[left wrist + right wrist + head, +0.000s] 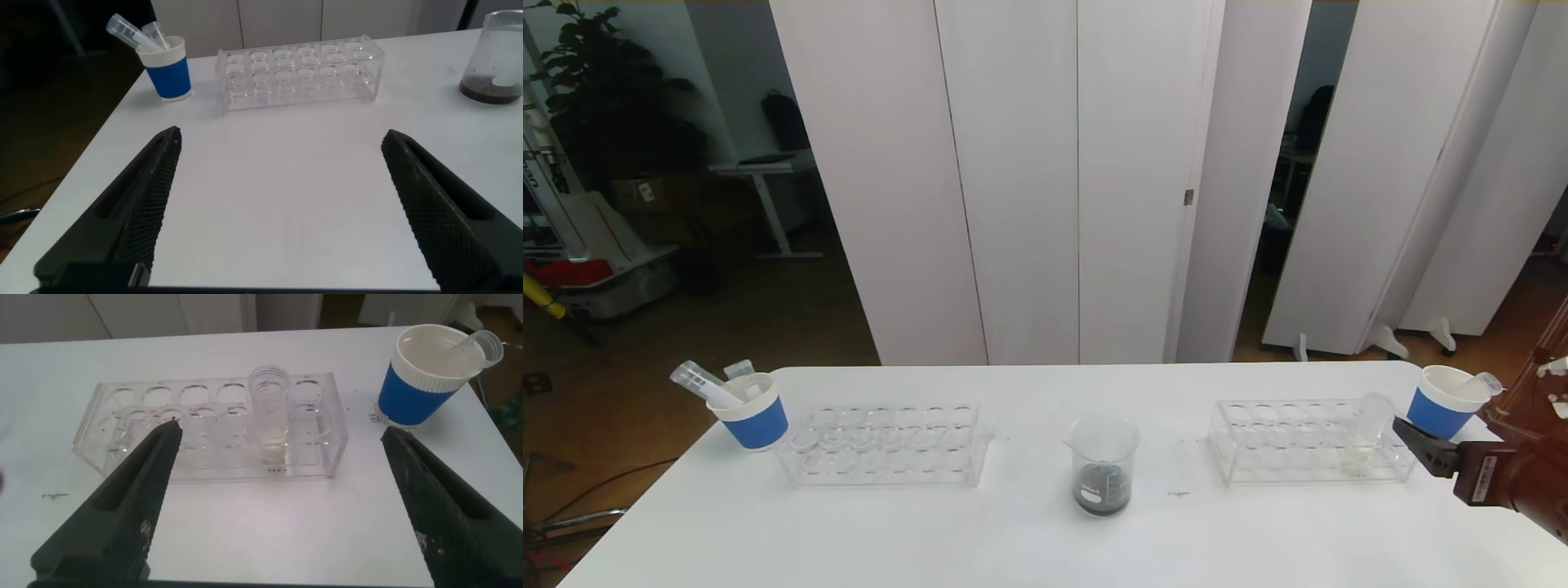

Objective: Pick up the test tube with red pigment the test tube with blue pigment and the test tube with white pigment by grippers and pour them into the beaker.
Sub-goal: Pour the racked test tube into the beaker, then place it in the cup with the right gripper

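The white table (1029,539) fills the lower half of the head view. At its 3 o'clock edge the right gripper (1409,433) reaches in low, its black fingers (131,514) spread wide and aimed at the right-hand clear rack (1311,445), holding nothing. The left gripper (282,212) shows only in its own wrist view, hovering over bare tabletop with jaws wide and empty, facing the left-hand clear rack (886,445), whose wells hold no tubes. The test tube with white pigment (1368,433) stands upright in the right rack, a little pale liquid at its bottom. At 6 o'clock, between the racks, the beaker (1103,465) holds a dark layer. The left blue-sleeved cup (754,412) carries two tilted tubes; the right cup (1445,400) carries one.
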Controlling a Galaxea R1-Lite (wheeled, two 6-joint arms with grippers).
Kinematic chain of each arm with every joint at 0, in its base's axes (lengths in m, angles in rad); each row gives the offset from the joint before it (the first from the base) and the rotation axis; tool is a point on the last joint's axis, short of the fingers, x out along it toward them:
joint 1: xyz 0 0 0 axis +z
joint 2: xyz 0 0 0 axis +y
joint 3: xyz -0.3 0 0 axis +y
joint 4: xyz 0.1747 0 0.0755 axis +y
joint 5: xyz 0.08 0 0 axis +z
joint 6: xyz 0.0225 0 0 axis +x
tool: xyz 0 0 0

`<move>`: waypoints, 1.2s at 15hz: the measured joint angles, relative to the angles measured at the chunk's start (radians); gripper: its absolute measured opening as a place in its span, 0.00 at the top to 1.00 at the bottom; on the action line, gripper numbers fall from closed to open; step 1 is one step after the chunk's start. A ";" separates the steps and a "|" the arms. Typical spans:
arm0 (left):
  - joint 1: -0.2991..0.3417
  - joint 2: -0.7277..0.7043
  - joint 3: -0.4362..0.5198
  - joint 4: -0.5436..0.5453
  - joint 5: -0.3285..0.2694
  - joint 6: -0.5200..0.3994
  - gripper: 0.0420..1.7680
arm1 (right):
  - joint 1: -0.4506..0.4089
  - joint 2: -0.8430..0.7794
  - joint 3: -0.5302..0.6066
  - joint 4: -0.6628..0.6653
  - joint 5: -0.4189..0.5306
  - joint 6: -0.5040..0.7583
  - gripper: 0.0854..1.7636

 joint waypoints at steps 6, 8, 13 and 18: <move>0.000 0.000 0.000 0.000 0.000 0.000 0.01 | -0.008 0.063 0.003 -0.009 0.000 0.003 0.01; 0.000 0.000 0.000 0.000 0.000 0.000 0.01 | -0.010 0.094 0.002 -0.039 0.000 0.002 0.01; 0.000 0.000 0.000 0.000 0.000 0.000 0.01 | -0.011 0.190 -0.019 -0.090 0.001 -0.014 0.01; 0.000 0.000 0.000 0.000 0.000 0.000 0.01 | -0.013 0.281 -0.074 -0.105 0.003 -0.065 0.01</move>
